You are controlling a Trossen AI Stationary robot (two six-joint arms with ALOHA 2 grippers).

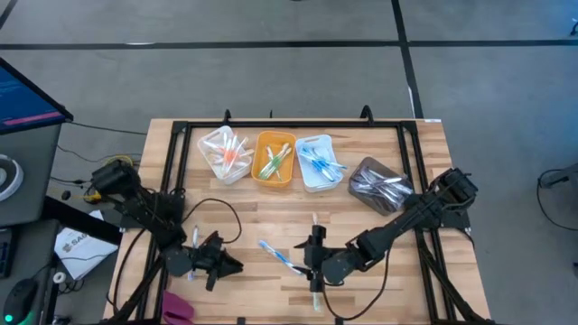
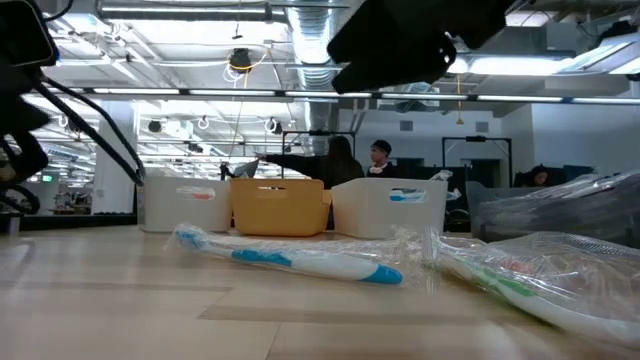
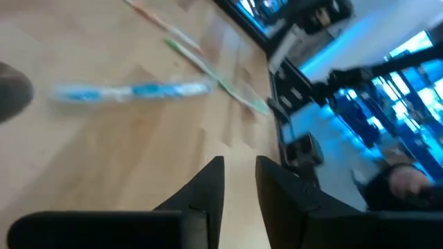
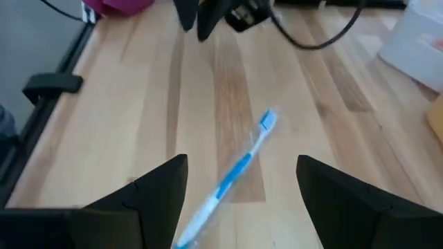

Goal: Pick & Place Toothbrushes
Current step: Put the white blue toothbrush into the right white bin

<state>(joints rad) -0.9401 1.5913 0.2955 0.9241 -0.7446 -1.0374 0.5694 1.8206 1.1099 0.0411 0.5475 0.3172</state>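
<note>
Toothbrushes sit sorted in three bins at the table's far side: a clear bin point(image 1: 224, 153), an orange bin point(image 1: 274, 161) and a white bin point(image 1: 318, 162). One blue-and-white toothbrush point(image 1: 279, 255), wrapped in clear film, lies loose on the wood near the front. Right gripper point(image 4: 242, 181) hangs over it, fingers spread wide to either side, not touching. Left gripper point(image 1: 237, 265) hovers just left of that brush, fingers nearly pressed together, nothing between them. Another wrapped green toothbrush point(image 2: 520, 290) lies close by.
</note>
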